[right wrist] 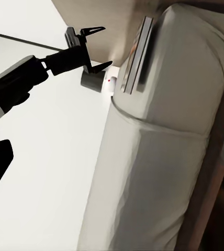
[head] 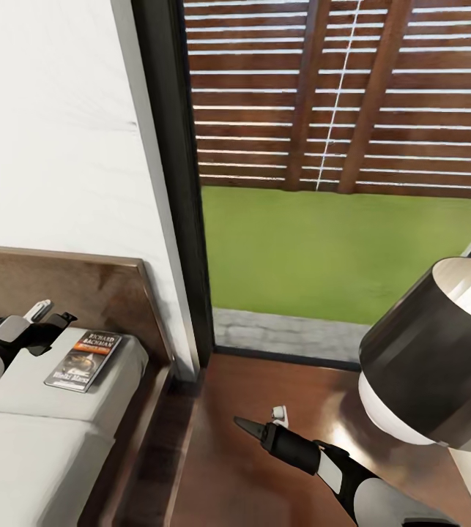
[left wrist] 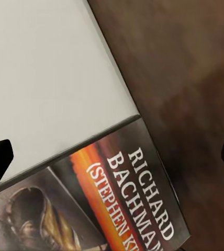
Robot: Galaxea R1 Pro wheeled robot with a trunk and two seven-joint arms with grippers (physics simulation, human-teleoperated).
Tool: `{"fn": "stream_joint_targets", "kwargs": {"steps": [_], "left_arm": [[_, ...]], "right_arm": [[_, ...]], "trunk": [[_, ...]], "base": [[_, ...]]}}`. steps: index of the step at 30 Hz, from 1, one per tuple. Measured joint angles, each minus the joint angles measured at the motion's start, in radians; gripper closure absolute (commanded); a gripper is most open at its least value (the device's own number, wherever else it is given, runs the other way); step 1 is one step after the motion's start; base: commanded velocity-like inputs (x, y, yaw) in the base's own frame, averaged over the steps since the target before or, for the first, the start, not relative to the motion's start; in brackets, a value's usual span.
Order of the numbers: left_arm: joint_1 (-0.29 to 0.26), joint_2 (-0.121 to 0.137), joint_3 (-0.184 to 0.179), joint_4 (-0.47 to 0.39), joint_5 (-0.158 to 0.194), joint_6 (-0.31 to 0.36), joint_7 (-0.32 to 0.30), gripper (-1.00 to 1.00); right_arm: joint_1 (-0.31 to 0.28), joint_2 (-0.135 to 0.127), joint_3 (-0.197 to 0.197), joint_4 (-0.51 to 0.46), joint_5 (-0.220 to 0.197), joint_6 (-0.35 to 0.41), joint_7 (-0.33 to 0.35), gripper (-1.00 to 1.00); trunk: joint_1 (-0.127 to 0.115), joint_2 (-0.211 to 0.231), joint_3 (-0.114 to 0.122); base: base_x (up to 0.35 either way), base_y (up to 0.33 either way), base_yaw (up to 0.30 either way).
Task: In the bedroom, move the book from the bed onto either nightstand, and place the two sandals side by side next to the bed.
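White wall, a black-framed window [head: 184, 183] onto grass and a slatted fence, and plank floor [head: 228, 454] surround the bed [head: 37, 432]. The book [head: 83, 359] lies flat at the mattress corner by the headboard [head: 81, 285], with the empty left gripper [head: 53, 313] spread wide at its 10 o'clock. The right gripper [head: 261, 423], jaws apart and empty, hangs over the floor at 4 o'clock from the book, beside a lamp [head: 433, 359].

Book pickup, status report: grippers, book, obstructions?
Left gripper open, just beside book. Book flat on bed corner. Right gripper open, empty. Nothing blocking.
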Motion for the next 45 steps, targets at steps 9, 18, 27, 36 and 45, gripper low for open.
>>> {"fn": "stream_joint_targets", "kwargs": {"steps": [9, 18, 27, 36, 45], "left_arm": [[0.0, 0.0, 0.0, 0.0, 0.0, 0.001, 0.0, -1.0], [0.0, -0.001, -0.002, 0.0, 0.0, 0.0, 0.0, -1.0], [0.0, -0.001, -0.002, 0.0, 0.0, 0.0, 0.0, -1.0], [0.0, -0.002, -0.002, 0.0, 0.0, 0.0, -0.001, -1.0], [0.0, -0.002, -0.003, 0.0, 0.0, 0.0, -0.002, -1.0]], "right_arm": [[0.0, 0.0, 0.0, 0.001, 0.0, 0.0, 0.0, -1.0], [0.0, 0.0, 0.0, 0.002, -0.001, 0.0, 0.0, -1.0], [0.0, 0.0, 0.0, 0.003, -0.001, 0.0, 0.0, -1.0], [0.0, 0.0, -0.001, 0.003, -0.001, 0.0, -0.001, -1.0], [0.0, 0.0, -0.001, 0.003, -0.002, 0.0, 0.0, -1.0]], "trunk": [[0.0, 0.0, -0.009], [0.0, 0.0, -0.018], [0.0, 0.0, -0.027], [0.0, 0.0, -0.035], [0.0, 0.0, -0.043]], "base": [[0.0, 0.0, 0.0], [0.0, 0.0, 0.0], [0.0, 0.0, 0.0], [0.0, 0.0, 0.0], [0.0, 0.0, 0.0]]}}
